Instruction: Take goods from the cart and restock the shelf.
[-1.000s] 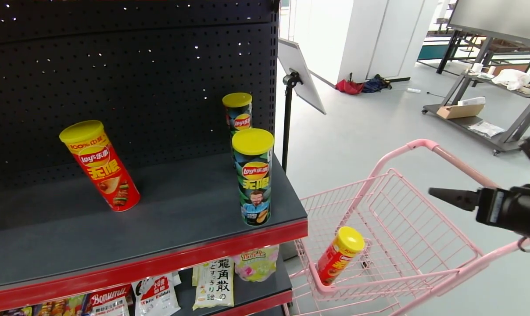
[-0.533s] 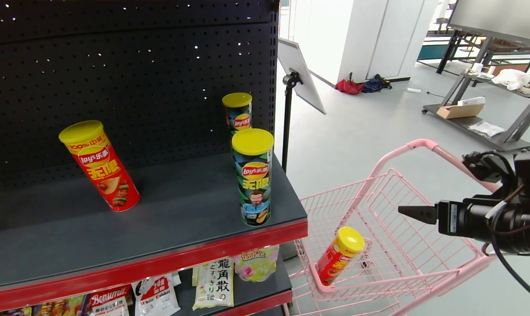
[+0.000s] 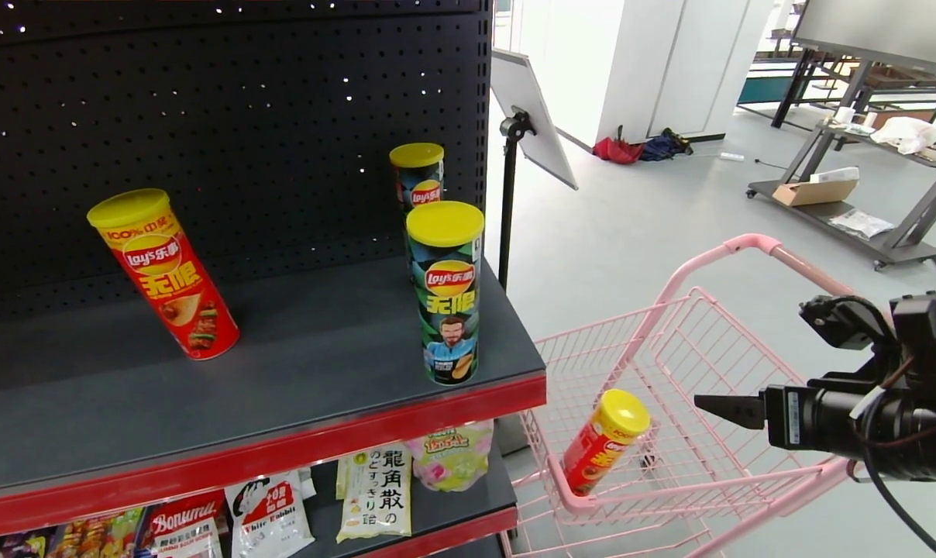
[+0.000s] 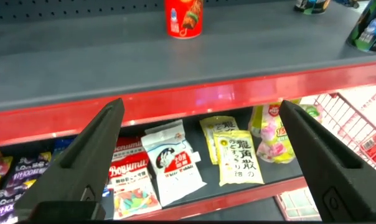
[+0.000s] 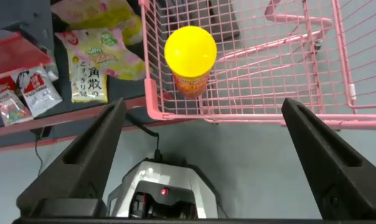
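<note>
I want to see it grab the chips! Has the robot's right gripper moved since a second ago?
Yes. Against the pink cart, the right gripper has come leftward and down, off the handle rail and over the basket, nearer the red can.

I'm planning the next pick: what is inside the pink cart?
One red chip can with a yellow lid leans in the pink cart's corner nearest the shelf. Around it is bare wire. The basket's right end is covered by the right arm.
</note>
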{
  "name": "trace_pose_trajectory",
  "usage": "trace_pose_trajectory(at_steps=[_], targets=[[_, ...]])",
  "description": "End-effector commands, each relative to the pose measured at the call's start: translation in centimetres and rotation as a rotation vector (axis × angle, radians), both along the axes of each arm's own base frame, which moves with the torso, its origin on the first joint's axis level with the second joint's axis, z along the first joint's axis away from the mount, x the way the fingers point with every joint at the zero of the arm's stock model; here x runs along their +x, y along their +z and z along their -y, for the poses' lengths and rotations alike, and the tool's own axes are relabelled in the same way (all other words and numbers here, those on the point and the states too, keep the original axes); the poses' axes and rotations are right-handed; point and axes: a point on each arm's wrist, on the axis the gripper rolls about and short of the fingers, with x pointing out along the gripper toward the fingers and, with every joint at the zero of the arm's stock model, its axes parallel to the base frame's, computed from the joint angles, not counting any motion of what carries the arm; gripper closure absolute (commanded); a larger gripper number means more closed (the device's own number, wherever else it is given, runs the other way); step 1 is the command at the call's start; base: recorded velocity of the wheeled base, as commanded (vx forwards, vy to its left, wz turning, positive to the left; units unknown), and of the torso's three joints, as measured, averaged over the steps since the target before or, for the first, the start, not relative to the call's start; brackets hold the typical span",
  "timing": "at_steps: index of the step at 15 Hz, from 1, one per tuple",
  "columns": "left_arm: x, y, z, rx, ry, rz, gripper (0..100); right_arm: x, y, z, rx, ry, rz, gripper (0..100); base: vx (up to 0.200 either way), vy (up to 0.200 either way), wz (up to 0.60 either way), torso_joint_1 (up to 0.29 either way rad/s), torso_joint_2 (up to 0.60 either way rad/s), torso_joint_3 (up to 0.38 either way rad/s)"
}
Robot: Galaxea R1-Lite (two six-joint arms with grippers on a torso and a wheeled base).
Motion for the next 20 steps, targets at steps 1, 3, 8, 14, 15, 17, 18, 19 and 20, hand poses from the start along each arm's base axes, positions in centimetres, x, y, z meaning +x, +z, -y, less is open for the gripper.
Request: trace_pose_trajectory(at_steps=[1, 3, 8, 14, 15, 17, 18, 19, 20], targets=[[0.0, 0.0, 0.0, 0.000, 0.001, 0.002, 0, -0.5, -0.3, -0.1, -0.002, 0.009, -0.012, 0, 0.000, 0.000, 0.00, -0.134, 0.34, 0.207], [0.0, 0.0, 0.0, 0.000, 0.001, 0.002, 0, -0.7, -0.6, -0.3, -0.006, 0.023, -0.023, 0, 0.000, 0.000, 0.00, -0.139, 0.35, 0.205], [0.0, 0.0, 0.0, 0.000, 0.001, 0.002, 0, -0.3, -1.2, -1.5, -0.028, 0.054, -0.023, 0, 0.000, 0.000, 0.00, -0.144, 0.37, 0.222], [0.0, 0.0, 0.0, 0.000, 0.001, 0.002, 0, 1.2, -2.0, -2.8, -0.037, 0.088, -0.007, 0, 0.000, 0.000, 0.00, -0.160, 0.42, 0.262], [0.0, 0.0, 0.0, 0.000, 0.001, 0.002, 0, 1.6, -2.3, -2.9, -0.050, 0.086, 0.002, 0, 0.000, 0.000, 0.00, -0.193, 0.54, 0.359], [0.0, 0.0, 0.0, 0.000, 0.001, 0.002, 0, 1.8, -2.4, -3.2, -0.059, 0.101, 0.003, 0, 0.000, 0.000, 0.00, -0.188, 0.55, 0.361], [0.0, 0.0, 0.0, 0.000, 0.001, 0.002, 0, 1.8, -2.4, -3.2, -0.058, 0.104, 0.005, 0, 0.000, 0.000, 0.00, -0.115, 0.34, 0.232], [0.0, 0.0, 0.0, 0.000, 0.001, 0.002, 0, 2.3, -2.1, -3.4, -0.055, 0.098, 0.018, 0, 0.000, 0.000, 0.00, -0.066, 0.20, 0.124], [0.0, 0.0, 0.0, 0.000, 0.001, 0.002, 0, 2.3, -1.9, -3.5, -0.052, 0.095, 0.030, 0, 0.000, 0.000, 0.00, -0.046, 0.11, 0.080]])
